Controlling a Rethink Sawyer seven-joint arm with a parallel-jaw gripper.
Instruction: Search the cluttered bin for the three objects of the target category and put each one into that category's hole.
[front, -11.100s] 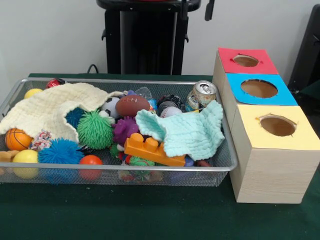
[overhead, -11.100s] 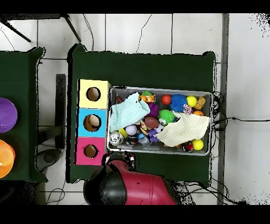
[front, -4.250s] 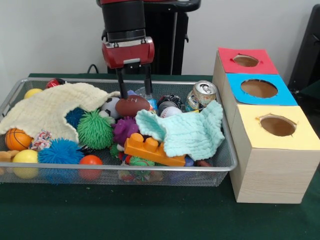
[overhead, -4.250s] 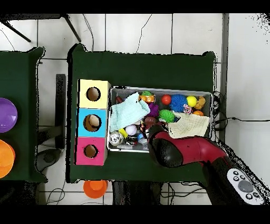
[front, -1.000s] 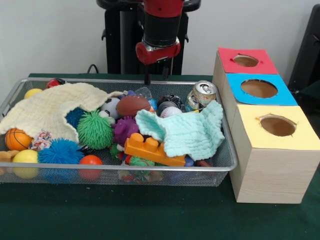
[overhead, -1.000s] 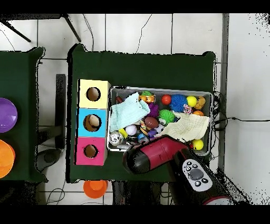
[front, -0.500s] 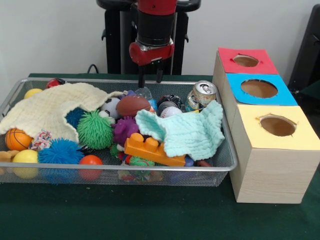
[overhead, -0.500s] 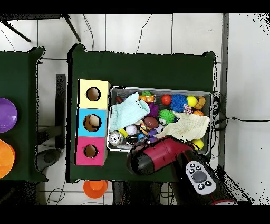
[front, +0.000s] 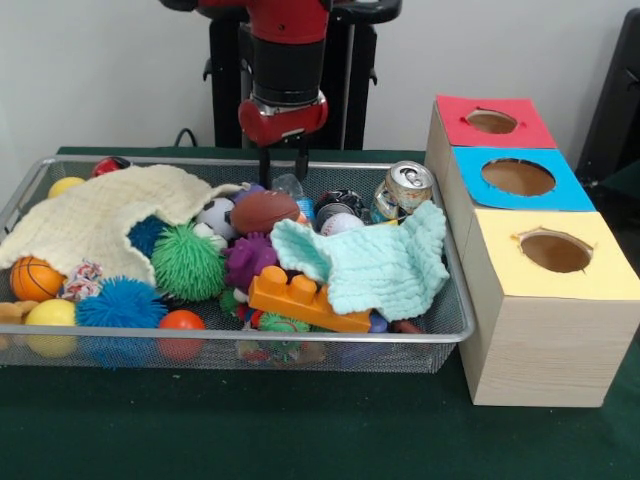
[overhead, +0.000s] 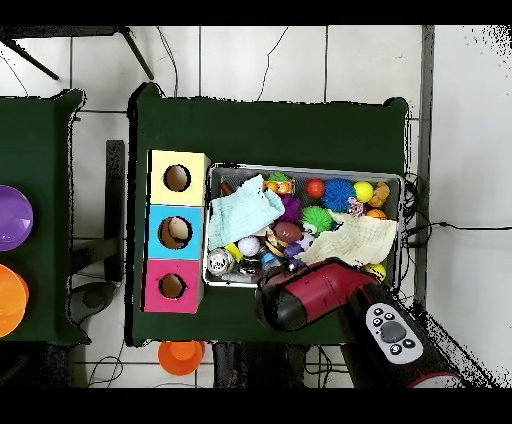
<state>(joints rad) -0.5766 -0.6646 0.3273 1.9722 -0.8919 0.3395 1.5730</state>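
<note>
The wire mesh bin (front: 250, 336) lies across the table, full of toys and cloths. One see-through plastic bottle (front: 289, 185) with a blue bit pokes up at the bin's far side, behind a brown football (front: 263, 212). No other bottle shows. My gripper (front: 283, 168) hangs over the bin's far rim, just left of and above that bottle, with its fingers apart and nothing between them. The red-surrounded hole (front: 491, 121) tops the farthest wooden box on the right. In the overhead view the arm (overhead: 310, 295) covers the gripper beside the bin (overhead: 300, 168); the red-surrounded hole (overhead: 172, 286) shows there too.
A shiny can (front: 402, 190) leans at the bin's far right by a mint cloth (front: 375, 265). A cream cloth (front: 100, 215) covers the left part. An orange block (front: 305, 300) lies near the front. The blue hole (front: 517, 177) and yellow hole (front: 555, 251) sit nearer than the red.
In the front view my gripper has moved left and come much lower over the bin's far rim. The things in the bin have not moved.
</note>
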